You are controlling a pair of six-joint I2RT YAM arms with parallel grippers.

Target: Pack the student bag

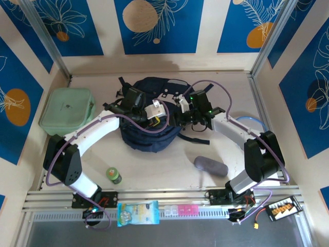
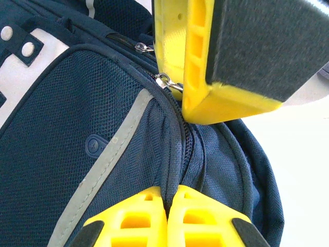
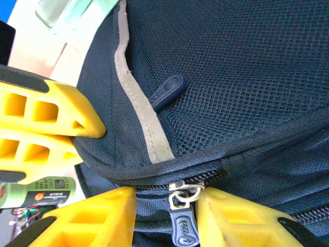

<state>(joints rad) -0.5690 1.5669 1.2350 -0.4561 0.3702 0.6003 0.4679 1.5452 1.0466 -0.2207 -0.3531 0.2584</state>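
The left gripper (image 2: 167,199) has its yellow fingers pressed together on a fold of the student bag (image 2: 77,134), pinching the navy fabric right at the zip seam beside the front pocket. The right gripper (image 3: 167,194) is at the same seam. Its jaws are spread to either side of the dark rubber zip pull (image 3: 183,227), which hangs on a metal ring, and a gap shows on at least one side of the pull. A grey strip (image 3: 140,103) runs down the bag's mesh front just above that zipper, with a small rubber tab (image 3: 167,92) beside it.

The bag lies on the table (image 1: 164,172), both arms reaching in over its top. A mint green case (image 1: 67,109) lies well to the bag's left. A small green bottle (image 1: 113,175) stands nearer the arm bases than the bag, to its left, and a grey pouch (image 1: 209,166) lies nearer them to its right.
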